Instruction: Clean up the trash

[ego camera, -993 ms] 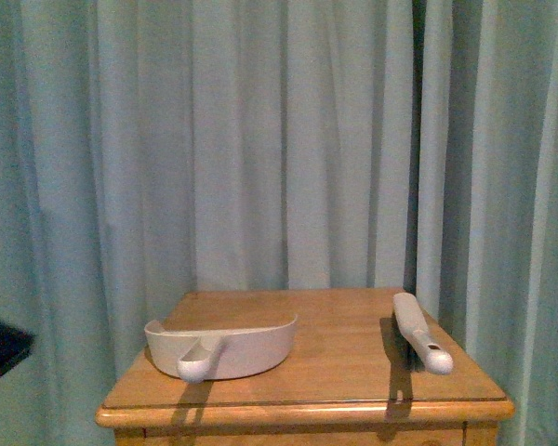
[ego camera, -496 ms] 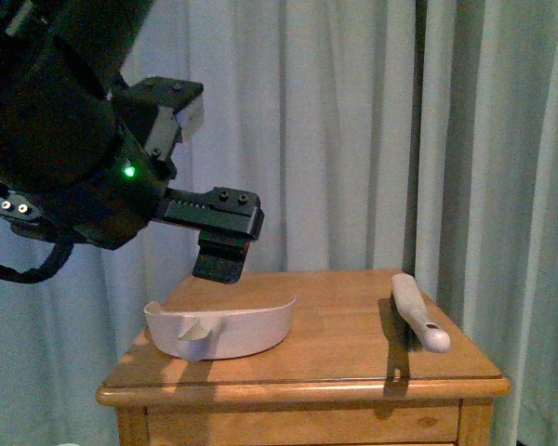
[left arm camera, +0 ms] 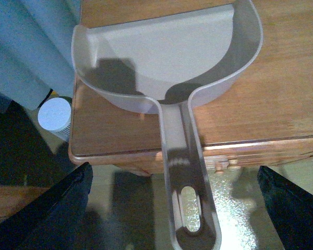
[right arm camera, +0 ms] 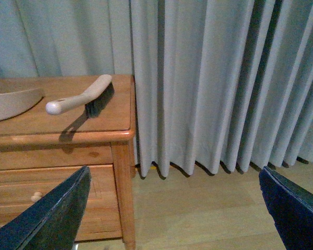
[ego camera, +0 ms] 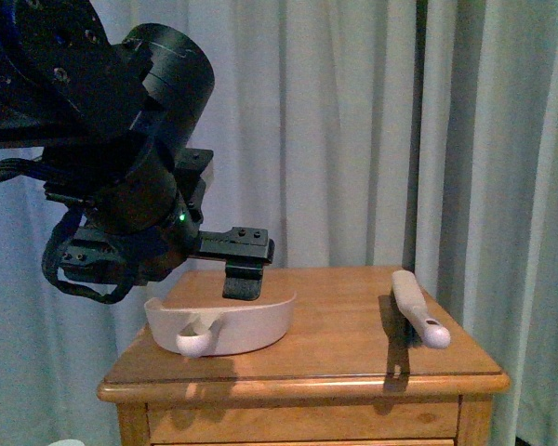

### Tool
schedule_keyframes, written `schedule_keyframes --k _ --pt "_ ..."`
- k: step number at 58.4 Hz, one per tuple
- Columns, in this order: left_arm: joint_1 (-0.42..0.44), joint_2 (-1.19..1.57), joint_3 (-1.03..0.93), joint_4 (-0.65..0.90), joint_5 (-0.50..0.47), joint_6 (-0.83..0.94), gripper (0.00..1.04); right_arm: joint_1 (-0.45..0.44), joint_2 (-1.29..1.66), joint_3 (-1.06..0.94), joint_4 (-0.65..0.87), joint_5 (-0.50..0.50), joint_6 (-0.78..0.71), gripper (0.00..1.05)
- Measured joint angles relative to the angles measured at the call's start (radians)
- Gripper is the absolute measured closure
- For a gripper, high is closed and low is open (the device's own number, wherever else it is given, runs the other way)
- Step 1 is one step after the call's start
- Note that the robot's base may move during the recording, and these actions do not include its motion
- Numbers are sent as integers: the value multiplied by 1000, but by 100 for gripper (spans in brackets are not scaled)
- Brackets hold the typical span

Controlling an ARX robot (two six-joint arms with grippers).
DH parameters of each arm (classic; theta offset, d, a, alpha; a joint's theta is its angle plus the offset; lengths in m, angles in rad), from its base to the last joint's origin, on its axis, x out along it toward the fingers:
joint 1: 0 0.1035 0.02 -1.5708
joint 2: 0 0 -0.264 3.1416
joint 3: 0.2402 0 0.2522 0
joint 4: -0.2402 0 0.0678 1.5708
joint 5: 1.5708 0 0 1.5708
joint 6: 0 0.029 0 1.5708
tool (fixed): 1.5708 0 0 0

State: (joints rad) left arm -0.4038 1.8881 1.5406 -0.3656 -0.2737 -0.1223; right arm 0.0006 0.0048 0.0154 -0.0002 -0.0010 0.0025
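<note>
No crumpled white paper trash shows in any view. A beige dustpan (ego camera: 225,325) sits on the left of the wooden nightstand (ego camera: 344,358), its handle hanging over the front edge. My left gripper (ego camera: 244,277) is open and hovers above the pan's handle. In the left wrist view the pan (left arm camera: 161,57) is empty and its handle (left arm camera: 188,172) runs between my spread left gripper (left arm camera: 175,211) without touching it. My right gripper (right arm camera: 172,213) is open and empty, low beside the nightstand over the floor. It is out of the front view.
A white hand brush (ego camera: 420,316) lies on the right of the nightstand top, also in the right wrist view (right arm camera: 81,96). Pale curtains (ego camera: 353,130) hang behind and to the right. A small white round object (left arm camera: 55,114) stands on the floor by the nightstand's left corner.
My left arm has come into the front view from the left and dropped lower, its gripper now close over the dustpan. The dustpan and the brush have not moved.
</note>
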Motion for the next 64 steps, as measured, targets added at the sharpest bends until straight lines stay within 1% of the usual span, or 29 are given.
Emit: schedule_keyframes --k 32,64 --pt "-1 153 77 -14 -24 -10 8 0 0 0 0 0 0 7" --pt "3 228 145 -16 -33 2 8 0 0 0 0 0 0 7"
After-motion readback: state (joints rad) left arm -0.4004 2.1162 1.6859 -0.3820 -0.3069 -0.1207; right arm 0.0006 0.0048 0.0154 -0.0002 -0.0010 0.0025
